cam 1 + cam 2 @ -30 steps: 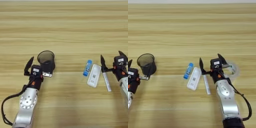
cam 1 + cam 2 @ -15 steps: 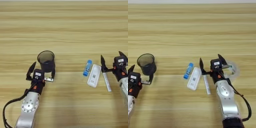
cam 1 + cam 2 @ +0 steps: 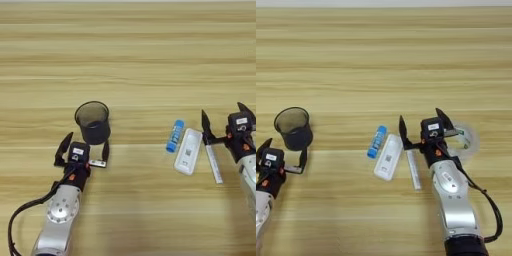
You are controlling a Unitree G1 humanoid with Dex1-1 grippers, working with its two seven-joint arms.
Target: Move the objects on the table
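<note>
A black mesh cup [image 3: 93, 122] stands upright on the table [image 3: 128, 60] at the left. My left gripper [image 3: 84, 149] is just in front of it, open and apart from the cup, holding nothing. At the right, my right gripper [image 3: 422, 125] is open and empty. It hovers beside a clear tape roll [image 3: 474, 142], which it partly hides. To the left of that gripper lie a blue stick [image 3: 376, 141], a white flat device [image 3: 388, 157] and a ruler [image 3: 413, 169], side by side.
The wood-grain table stretches far beyond the items. A black cable trails from each arm near the front edge.
My left gripper has come down in front of the mesh cup. The cup stays where it stood. The right arm and the small items have not moved.
</note>
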